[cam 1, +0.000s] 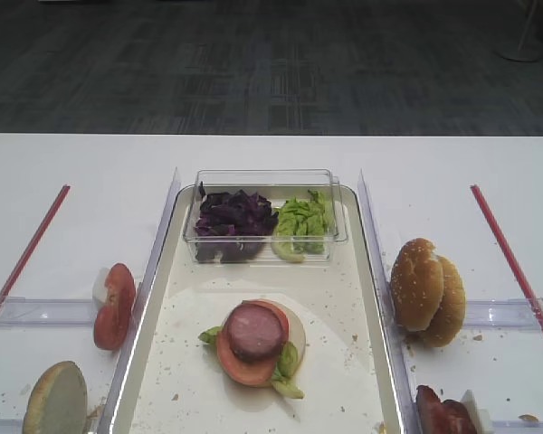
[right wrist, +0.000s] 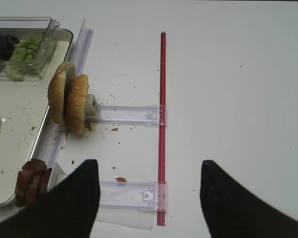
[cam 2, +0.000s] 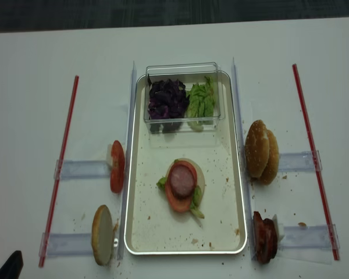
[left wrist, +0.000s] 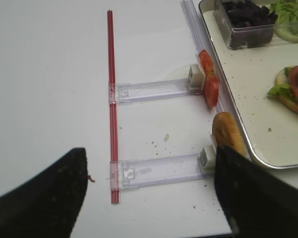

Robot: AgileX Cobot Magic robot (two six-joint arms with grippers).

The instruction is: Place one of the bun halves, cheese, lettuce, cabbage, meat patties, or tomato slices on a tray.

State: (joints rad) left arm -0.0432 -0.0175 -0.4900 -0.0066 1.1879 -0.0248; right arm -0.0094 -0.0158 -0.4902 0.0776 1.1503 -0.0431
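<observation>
The white table carries everything. At its middle lies the tray, its long sides flanked by clear rails. At the tray's far end sits a clear box holding cabbage on the left and lettuce on the right. On the tray floor, nearer the front, is a stack: a pale bun base, lettuce bits, a tomato slice and a meat patty on top.

Right of the tray, two bun halves stand on edge against a clear holder, and nearer the front edge meat patties stand on edge against another. Left of the tray, tomato slices stand on edge, and a single bun half stands nearer the front.

The right gripper hangs with jaws wide and nothing between them, over the table right of the tray; the patties lie just left of its left finger and the bun halves farther ahead to the left. The left gripper is likewise spread wide and holds nothing; the single bun half sits just by its right finger, the tomato slices farther ahead.
</observation>
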